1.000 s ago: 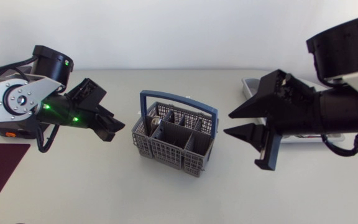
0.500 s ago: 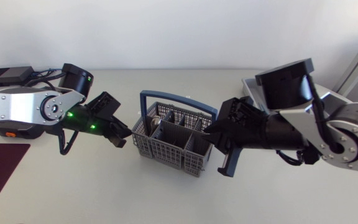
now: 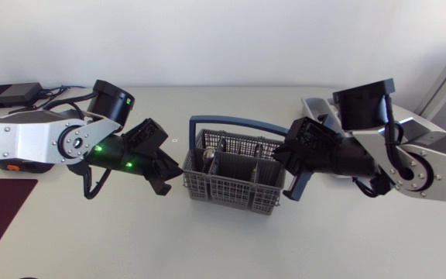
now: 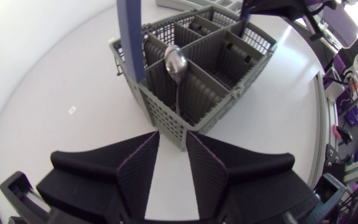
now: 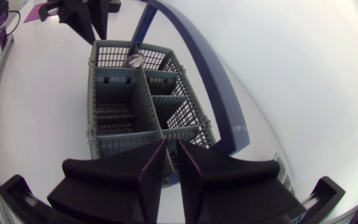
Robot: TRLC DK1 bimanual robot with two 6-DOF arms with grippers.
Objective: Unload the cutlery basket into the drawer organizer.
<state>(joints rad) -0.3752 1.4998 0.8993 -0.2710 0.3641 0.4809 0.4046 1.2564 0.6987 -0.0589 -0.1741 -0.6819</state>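
Left gripper (image 4: 173,140) first: jaws a slit apart, holding nothing, with a corner of the grey cutlery basket (image 4: 166,115) just ahead of them on the tabletop (image 3: 130,232). One spoon (image 4: 176,61) stands in a compartment at this end – seemingly the only item. Right gripper (image 5: 171,144) is at the basket's far end; can't tell if it's pinching anything. The pale tray (image 3: 310,105) behind is probably the organizer. Next – widen the jaws and drop onto the spoon.
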